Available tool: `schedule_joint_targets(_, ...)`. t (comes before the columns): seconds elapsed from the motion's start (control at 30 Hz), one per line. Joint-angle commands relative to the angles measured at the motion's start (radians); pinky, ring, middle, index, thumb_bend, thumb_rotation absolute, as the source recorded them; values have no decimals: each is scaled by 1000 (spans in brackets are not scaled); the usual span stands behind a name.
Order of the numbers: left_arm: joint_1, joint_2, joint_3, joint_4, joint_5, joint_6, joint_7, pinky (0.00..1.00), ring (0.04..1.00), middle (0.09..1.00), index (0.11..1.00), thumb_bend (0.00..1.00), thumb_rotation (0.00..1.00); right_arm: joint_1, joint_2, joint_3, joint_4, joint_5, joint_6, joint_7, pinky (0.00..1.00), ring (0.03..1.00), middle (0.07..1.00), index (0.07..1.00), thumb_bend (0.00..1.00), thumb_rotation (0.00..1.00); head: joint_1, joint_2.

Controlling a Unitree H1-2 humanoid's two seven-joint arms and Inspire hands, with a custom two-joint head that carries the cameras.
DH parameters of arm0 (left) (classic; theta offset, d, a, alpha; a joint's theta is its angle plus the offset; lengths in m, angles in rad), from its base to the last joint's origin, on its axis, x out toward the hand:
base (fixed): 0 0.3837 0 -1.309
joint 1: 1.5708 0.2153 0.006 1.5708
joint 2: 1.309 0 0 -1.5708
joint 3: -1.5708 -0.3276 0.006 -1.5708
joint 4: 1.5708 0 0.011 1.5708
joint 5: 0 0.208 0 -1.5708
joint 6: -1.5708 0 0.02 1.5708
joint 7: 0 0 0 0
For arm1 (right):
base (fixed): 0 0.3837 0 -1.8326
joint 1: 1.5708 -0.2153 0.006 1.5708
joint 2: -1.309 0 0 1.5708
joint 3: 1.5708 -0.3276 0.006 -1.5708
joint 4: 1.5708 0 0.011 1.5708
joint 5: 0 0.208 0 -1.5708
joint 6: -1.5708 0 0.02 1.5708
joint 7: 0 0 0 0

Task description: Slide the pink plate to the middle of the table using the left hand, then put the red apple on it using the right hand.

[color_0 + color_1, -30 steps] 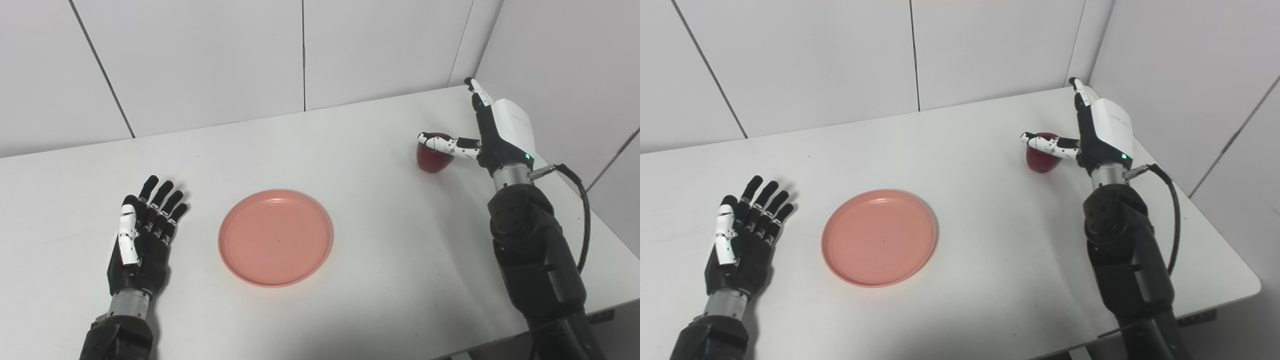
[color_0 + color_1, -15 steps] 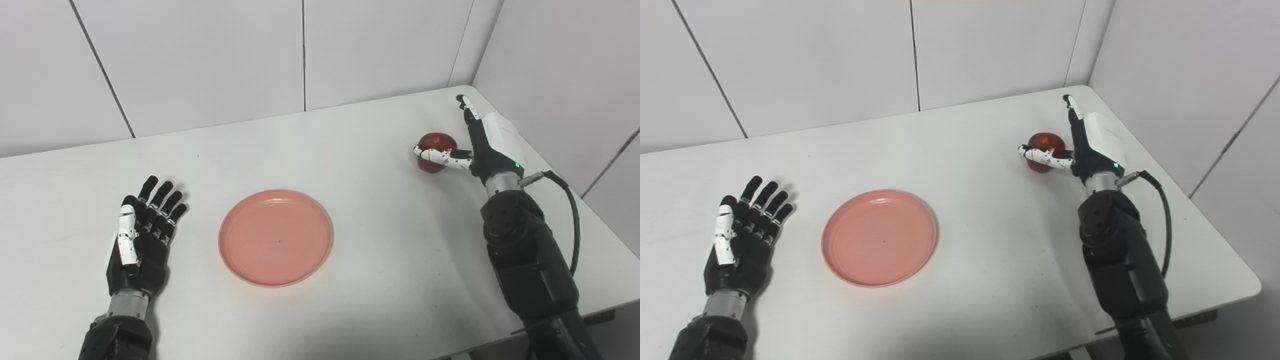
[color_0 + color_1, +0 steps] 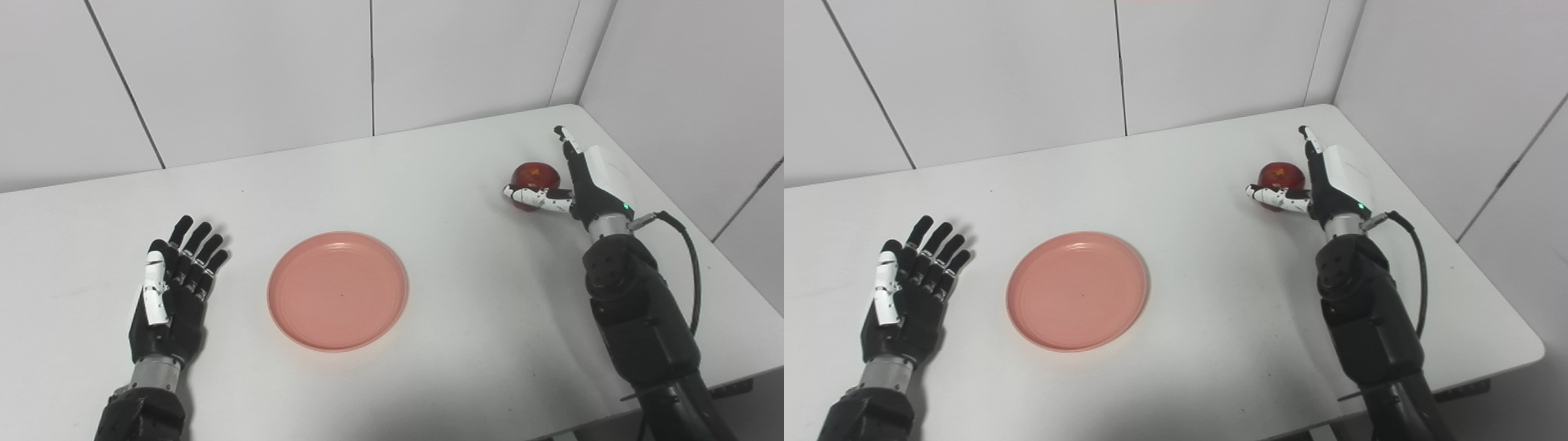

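Note:
The pink plate (image 3: 337,290) lies flat near the middle of the white table (image 3: 429,184), with nothing on it. The red apple (image 3: 536,177) sits on the table at the far right. My right hand (image 3: 585,180) is open just to the right of the apple, fingers stretched upward and away. Its thumb reaches across the apple's near side; whether it touches cannot be told. My left hand (image 3: 171,294) rests open, palm up, on the table left of the plate, a short gap away from its rim.
White wall panels close off the table at the back and right, meeting in the corner behind the apple. The table's right edge (image 3: 1488,269) runs close beside my right arm, and a black cable (image 3: 689,257) loops off the wrist.
My right hand has come down and drawn slightly nearer, settling lower beside the apple, so more of the apple's top shows. The left hand and the plate have stayed put.

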Motion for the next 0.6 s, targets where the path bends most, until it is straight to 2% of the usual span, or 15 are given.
schedule_joint_targets(0.0, 21, 12, 3, 14, 2, 42, 10, 893, 885, 901, 898, 361, 1000, -44, -28, -4, -21, 1, -8, -25, 719, 858, 923, 935, 1000, 519, 0, 2)
schedule_joint_targets(0.57, 22, 13, 7, 9, -3, 55, 13, 898, 886, 900, 901, 362, 1000, -89, -32, 15, 58, -21, 2, -32, 728, 857, 913, 929, 1000, 559, 1, 7)
